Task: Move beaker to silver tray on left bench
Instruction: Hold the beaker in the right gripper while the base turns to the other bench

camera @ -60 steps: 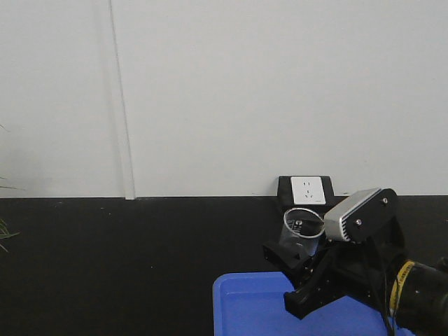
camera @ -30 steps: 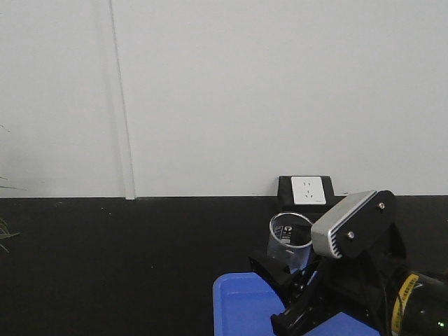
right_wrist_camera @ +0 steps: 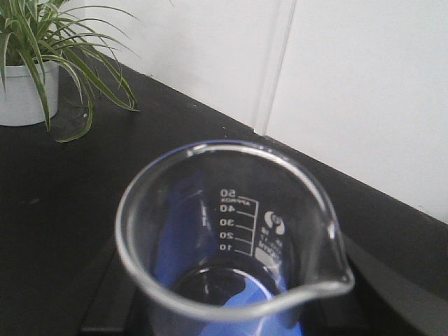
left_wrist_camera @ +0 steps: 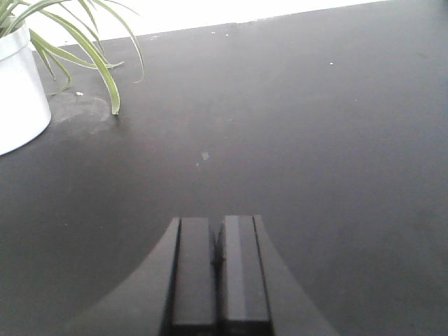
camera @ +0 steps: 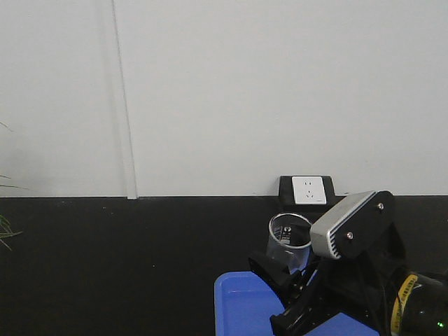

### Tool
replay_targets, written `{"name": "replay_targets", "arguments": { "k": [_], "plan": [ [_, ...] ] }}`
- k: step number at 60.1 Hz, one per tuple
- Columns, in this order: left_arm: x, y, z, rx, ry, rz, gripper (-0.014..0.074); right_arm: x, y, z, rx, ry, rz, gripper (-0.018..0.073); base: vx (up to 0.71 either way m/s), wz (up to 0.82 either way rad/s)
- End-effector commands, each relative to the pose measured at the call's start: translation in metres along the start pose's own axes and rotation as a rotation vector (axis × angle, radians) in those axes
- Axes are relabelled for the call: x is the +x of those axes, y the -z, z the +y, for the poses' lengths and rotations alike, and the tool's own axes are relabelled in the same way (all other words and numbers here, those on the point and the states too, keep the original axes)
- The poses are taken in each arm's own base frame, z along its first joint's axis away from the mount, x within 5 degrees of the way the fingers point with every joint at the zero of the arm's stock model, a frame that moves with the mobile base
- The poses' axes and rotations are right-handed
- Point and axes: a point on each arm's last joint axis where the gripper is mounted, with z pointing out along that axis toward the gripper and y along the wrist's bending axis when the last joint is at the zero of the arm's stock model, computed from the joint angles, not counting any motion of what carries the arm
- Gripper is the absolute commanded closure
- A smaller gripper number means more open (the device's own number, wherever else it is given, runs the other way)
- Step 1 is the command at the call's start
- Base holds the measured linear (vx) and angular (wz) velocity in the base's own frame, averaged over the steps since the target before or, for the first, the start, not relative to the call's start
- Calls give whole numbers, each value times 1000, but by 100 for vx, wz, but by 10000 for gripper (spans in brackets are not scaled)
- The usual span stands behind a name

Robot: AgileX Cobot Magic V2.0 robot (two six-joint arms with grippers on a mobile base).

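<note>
The beaker [camera: 288, 240] is small, clear and empty, and it stands upright between the black fingers of my right gripper [camera: 288, 271], held above the far edge of a blue tray. The right wrist view looks down into the beaker [right_wrist_camera: 241, 222], showing its volume marks and its pour lip at the lower right, with my right gripper [right_wrist_camera: 238, 311] shut on its lower body. My left gripper [left_wrist_camera: 217, 227] is shut and empty, low over the matte black bench top [left_wrist_camera: 315, 140]. The silver tray is out of view.
A bright blue tray [camera: 241, 308] lies at the bottom of the front view under the right arm. A white socket [camera: 308, 190] sits in a black block at the back edge of the bench. A potted plant [left_wrist_camera: 17, 98] in a white pot [right_wrist_camera: 21, 98] stands on the bench to the left.
My right gripper has carried the beaker a little to the left and slightly higher over the last second. It has barely moved in the last half second.
</note>
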Motion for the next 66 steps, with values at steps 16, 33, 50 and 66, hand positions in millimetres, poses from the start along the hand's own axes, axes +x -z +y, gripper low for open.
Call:
{"name": "replay_targets", "arguments": {
  "k": [16,33,50,66],
  "plan": [
    [-1,-2,-1,5,2,-63,595,-20,7,2,-22,-1,-88,460,-5,-1],
    [-1,-2,-1,5,2,-63,595,-20,7,2,-21,-1,-88,460,-19,-4],
    [-1,-2,-1,5,2,-63,595,-20,7,2,-21,-1,-88,460,-27,-7],
    [-1,-2,-1,5,2,-63,595,-20,7,2,-21,-1,-88,460,-32,-2]
  ]
}}
